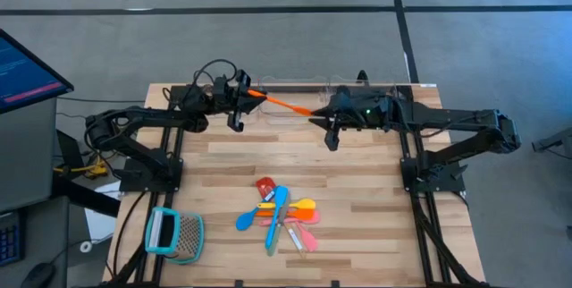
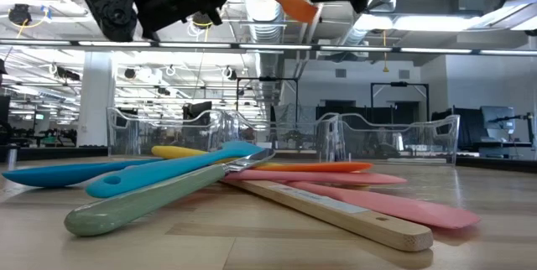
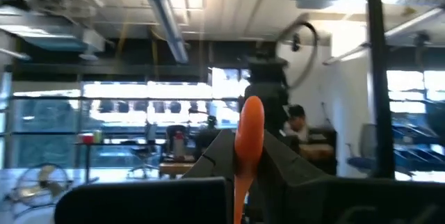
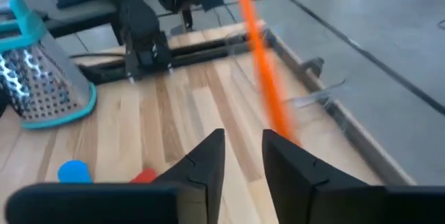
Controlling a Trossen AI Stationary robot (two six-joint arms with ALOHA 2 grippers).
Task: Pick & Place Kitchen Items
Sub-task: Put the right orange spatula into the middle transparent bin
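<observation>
High view: wooden table [image 1: 357,181], grey floor [image 1: 268,46].

overhead, table-level, two wrist cameras; table [image 1: 357,234] shared

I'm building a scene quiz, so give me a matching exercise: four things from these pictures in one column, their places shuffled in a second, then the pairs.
Things:
1. orange spatula
2. teal-framed grater
3. clear bins
4. heap of coloured utensils

Places:
A. lying at a corner of the table, on the left arm's side
B. on the table, midway between its left and right sides
C. lifted in the air, clamped in the left gripper
D. lined along one table edge, below the spatula

Pairs: 1-C, 2-A, 3-D, 4-B
</observation>
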